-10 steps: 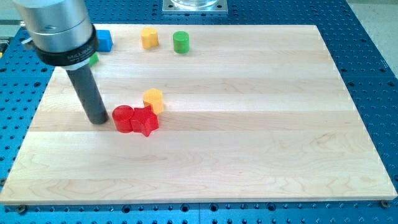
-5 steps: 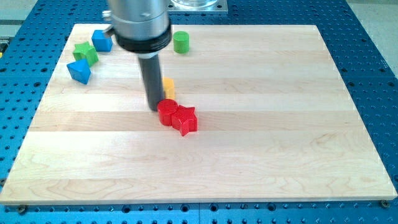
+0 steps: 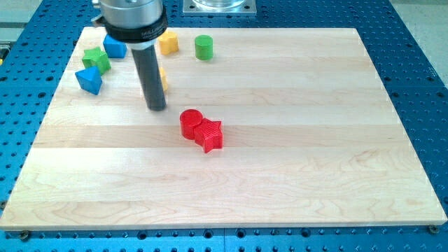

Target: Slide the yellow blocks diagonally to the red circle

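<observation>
The red circle (image 3: 190,122) lies near the board's middle, touching a red star (image 3: 210,134) at its lower right. One yellow block (image 3: 167,43) sits near the view's top. A second yellow block (image 3: 163,79) is mostly hidden behind my rod; only a sliver shows at the rod's right side. My tip (image 3: 155,107) rests on the board up and left of the red circle, apart from it, just below the hidden yellow block.
A green cylinder (image 3: 204,47) stands right of the top yellow block. At the upper left are a blue block (image 3: 114,46), a green block (image 3: 96,59) and a blue triangular block (image 3: 89,80). The wooden board (image 3: 315,140) ends in blue perforated table all round.
The rod pushed the red circle and red star to the right, then drew back up and left, away from the circle. The nearer yellow block now sits farther up-left, behind the rod.
</observation>
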Motion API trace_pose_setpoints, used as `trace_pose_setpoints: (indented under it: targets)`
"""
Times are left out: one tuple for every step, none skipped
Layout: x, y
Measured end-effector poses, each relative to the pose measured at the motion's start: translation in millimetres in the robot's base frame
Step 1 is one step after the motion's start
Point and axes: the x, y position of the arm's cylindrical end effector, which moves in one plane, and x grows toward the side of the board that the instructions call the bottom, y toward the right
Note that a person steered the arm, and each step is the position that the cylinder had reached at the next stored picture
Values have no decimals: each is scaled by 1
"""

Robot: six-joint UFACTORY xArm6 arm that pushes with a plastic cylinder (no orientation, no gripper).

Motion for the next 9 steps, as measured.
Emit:
trace_pose_setpoints:
  targets:
    - [-45, 7]
    - [-80, 41]
    - [-114, 32]
    - [-135, 47]
    - [-164, 38]
    - [-168, 7]
    - [-170, -17]
    - [-152, -62]
    - [-86, -17]
